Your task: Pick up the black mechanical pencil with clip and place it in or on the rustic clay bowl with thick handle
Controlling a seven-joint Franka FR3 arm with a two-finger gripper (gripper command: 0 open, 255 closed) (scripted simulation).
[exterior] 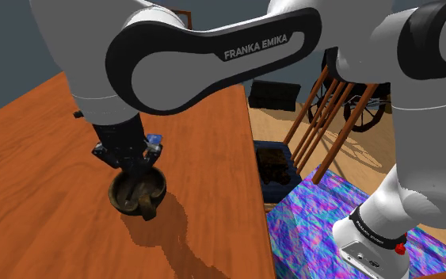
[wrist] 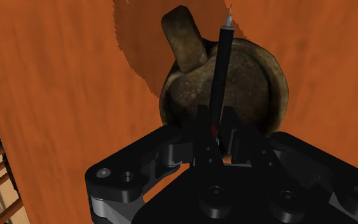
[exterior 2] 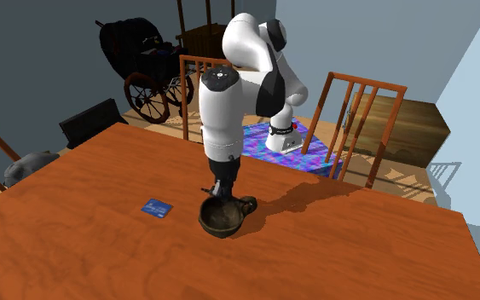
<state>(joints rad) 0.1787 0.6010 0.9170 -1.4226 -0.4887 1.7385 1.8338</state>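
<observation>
Grasp stage judged complete: tool [wrist: 214,119] clenched on the black mechanical pencil [wrist: 220,70], slim barrel pinched near one end between both fingers [wrist: 201,124] and projecting forward to a fine metal tip. Directly beyond that barrel, the dark brown, rough-surfaced bowl [wrist: 260,76], thick handle [wrist: 182,38] jutting from its rim, resting on the orange-brown wooden desk [wrist: 56,95]. In the shoulder view, tool [exterior: 139,168] hanging just above the bowl [exterior: 122,202]. In the second exterior view, tool [exterior 2: 221,196] likewise poised over the bowl [exterior 2: 208,223], close to the rim. Pencil therefore off the desk and over the bowl, gripped rather than lying inside. Contact between tip and bowl interior: impossible to judge. Left to do, by this reading: lower a touch if needed, release, withdraw upward. Probably near the end of the task, with only the drop-off outstanding. Readable writing: "FRANKA EMIKA" [exterior: 257,46] in white capitals on the dark band of the arm in the shoulder view. Beside the bowl on the desk, apart from it, a small blue card [exterior 2: 156,207], markings too small to read. No legible label on pencil or bowl.
</observation>
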